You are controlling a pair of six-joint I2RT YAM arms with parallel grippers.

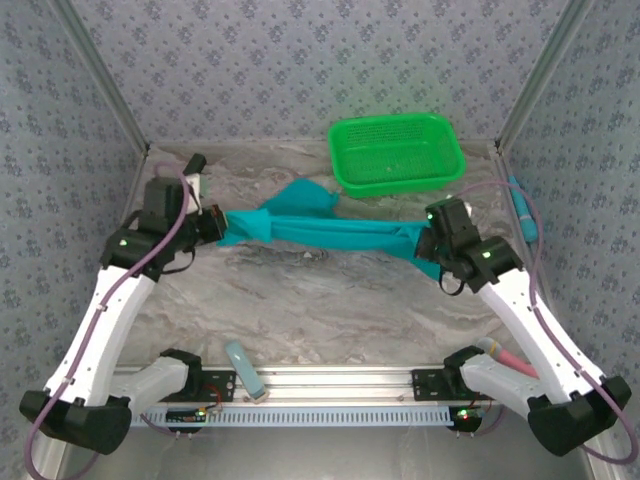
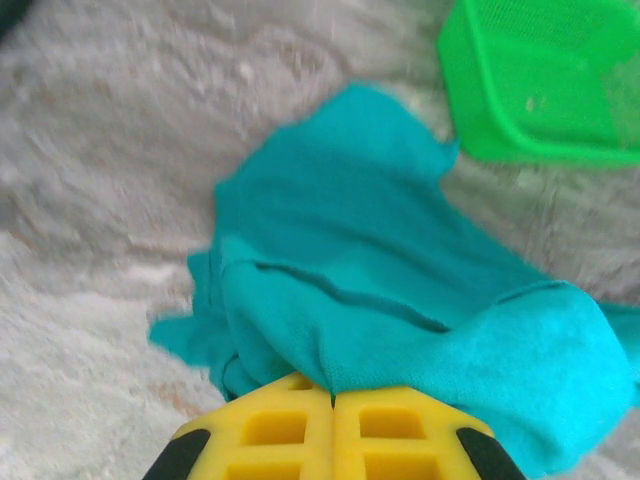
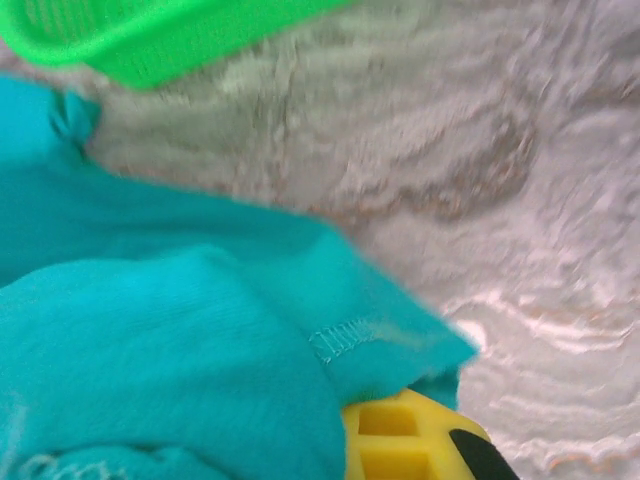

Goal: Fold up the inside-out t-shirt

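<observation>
Teal t-shirt (image 1: 320,232) stretches as a bunched band from left to right across the middle of the bench (image 1: 300,305), its far edge just near of the green basket (image 1: 342,165) at the far right. The left pincer (image 1: 213,226) is clenched on the cloth's left end, the right pincer (image 1: 430,246) on its right end.

Left gripper (image 1: 215,228) and right gripper (image 1: 428,240) clamped on t-shirt (image 1: 330,232), forearms angled inward

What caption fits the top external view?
Left tool and right tool hold the teal t-shirt stretched between them, near the green basket.
</observation>
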